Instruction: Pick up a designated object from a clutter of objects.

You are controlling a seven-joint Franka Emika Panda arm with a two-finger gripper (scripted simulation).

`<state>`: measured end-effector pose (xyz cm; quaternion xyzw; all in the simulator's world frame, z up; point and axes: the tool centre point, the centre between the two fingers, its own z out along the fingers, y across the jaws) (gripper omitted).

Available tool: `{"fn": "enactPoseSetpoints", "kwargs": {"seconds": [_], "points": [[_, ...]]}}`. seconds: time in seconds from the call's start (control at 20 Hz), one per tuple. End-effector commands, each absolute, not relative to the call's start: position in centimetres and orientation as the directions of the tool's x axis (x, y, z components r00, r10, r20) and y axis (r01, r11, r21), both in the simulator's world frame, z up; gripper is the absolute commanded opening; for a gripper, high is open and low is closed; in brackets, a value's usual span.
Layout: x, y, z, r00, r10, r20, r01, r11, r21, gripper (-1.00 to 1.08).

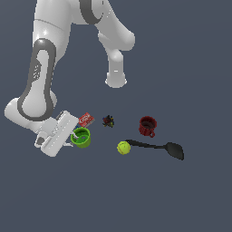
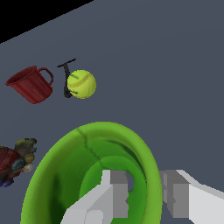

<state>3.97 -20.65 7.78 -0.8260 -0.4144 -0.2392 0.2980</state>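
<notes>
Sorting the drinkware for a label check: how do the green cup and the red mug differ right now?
The green cup is lime; the red mug is dark red. The gripper straddles the cup's wall; the mug stands untouched. A handle shows on the mug, none on the cup. Both look similar in size.

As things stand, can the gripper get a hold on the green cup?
Probably yes. In the wrist view the gripper straddles the green cup's rim, one of the jaws inside and one outside, and nothing lies between. Whether they already pinch the wall I cannot tell.
</notes>
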Motion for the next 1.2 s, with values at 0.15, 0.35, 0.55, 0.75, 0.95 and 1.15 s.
{"fn": "enactPoseSetpoints", "kwargs": {"seconds": [0.15, 0.35, 0.55, 0.75, 0.95, 1.15], "points": [[4.9, -19.9, 10.6, 0.54, 0.544, 0.642, 0.828, -0.478, -0.292, -1.0], [6.0, -18.9, 14.2, 0.54, 0.544, 0.642, 0.829, -0.478, -0.292, -1.0], [7.5, -17.7, 18.8, 0.54, 0.545, 0.642, 0.829, -0.477, -0.292, -1.0], [9.0, -16.5, 23.4, 0.54, 0.545, 0.641, 0.829, -0.477, -0.292, -1.0], [10.5, -15.3, 28.0, 0.54, 0.545, 0.641, 0.829, -0.477, -0.292, -1.0], [12.0, -14.2, 32.4, 0.54, 0.545, 0.641, 0.829, -0.477, -0.292, -1.0]]}}
